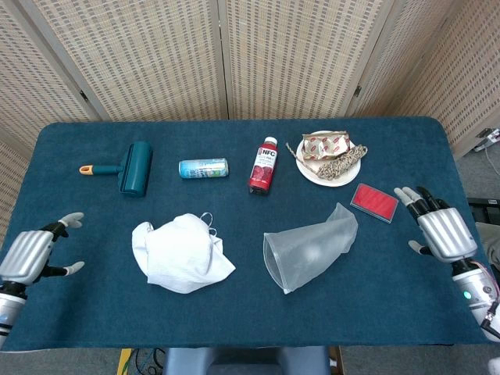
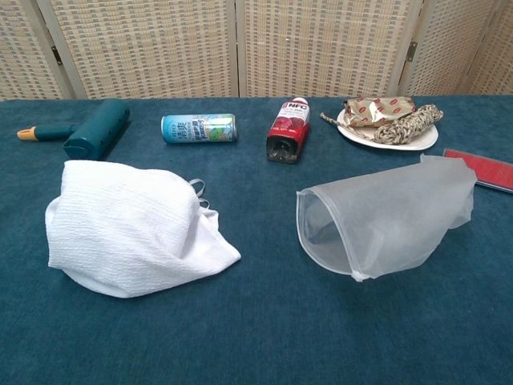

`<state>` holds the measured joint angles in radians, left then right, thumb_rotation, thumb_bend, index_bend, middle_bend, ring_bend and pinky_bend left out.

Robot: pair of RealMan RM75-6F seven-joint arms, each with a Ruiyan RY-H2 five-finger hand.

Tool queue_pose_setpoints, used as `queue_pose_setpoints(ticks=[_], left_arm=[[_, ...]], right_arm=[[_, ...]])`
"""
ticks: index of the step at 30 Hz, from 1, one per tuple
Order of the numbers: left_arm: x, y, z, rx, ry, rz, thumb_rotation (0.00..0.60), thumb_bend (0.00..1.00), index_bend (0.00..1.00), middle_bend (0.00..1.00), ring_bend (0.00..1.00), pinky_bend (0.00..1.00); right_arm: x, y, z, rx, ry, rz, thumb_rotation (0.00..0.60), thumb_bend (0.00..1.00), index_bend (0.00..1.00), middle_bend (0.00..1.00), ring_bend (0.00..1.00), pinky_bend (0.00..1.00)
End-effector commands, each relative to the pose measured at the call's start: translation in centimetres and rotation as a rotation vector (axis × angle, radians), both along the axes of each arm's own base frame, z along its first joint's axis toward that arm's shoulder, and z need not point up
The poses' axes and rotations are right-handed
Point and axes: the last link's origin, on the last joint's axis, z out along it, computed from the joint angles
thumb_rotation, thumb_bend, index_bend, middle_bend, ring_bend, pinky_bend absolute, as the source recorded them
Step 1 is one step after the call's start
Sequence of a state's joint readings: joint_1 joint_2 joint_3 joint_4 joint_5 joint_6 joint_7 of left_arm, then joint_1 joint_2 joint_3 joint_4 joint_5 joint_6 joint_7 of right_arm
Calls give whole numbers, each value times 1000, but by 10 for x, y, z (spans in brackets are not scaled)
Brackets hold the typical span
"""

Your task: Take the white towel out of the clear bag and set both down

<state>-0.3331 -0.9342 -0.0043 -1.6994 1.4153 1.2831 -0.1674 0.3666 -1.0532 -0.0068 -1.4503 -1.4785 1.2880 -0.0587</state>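
The white towel (image 1: 184,250) (image 2: 132,227) lies crumpled on the blue table, left of centre. The clear bag (image 1: 308,247) (image 2: 384,216) lies empty on its side to the right, mouth toward the left. My left hand (image 1: 33,251) hovers near the table's left edge, well apart from the towel, fingers spread and holding nothing. Near the right edge my right hand (image 1: 439,228) is likewise spread and empty, apart from the bag. Neither hand shows in the chest view.
Along the back stand a teal lint roller (image 1: 131,167), a lying can (image 1: 203,168), a red bottle (image 1: 264,165) and a white plate (image 1: 316,172) with rope and a snack packet. A red flat card (image 1: 375,201) lies between the bag and my right hand.
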Motion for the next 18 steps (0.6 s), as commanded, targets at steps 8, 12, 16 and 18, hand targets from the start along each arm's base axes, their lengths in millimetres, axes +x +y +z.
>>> queue_pose_setpoints(ticks=[8, 12, 16, 18], left_arm=[[-41, -38, 29, 96, 41, 84, 600, 0, 191, 313, 359, 579], [-47, -40, 29, 98, 48, 106, 600, 0, 197, 318, 360, 578], [-45, -37, 30, 103, 45, 110, 600, 0, 200, 321, 360, 579], [-42, -38, 29, 103, 43, 102, 600, 0, 202, 322, 360, 579]], right_arm=[[-26, 52, 14, -53, -29, -115, 600, 0, 148, 171, 63, 336], [-38, 70, 16, -64, -39, -168, 600, 0, 148, 171, 63, 336], [-46, 77, 20, -72, -37, -192, 600, 0, 148, 171, 63, 336], [-46, 76, 20, -70, -34, -187, 600, 0, 148, 171, 63, 336]])
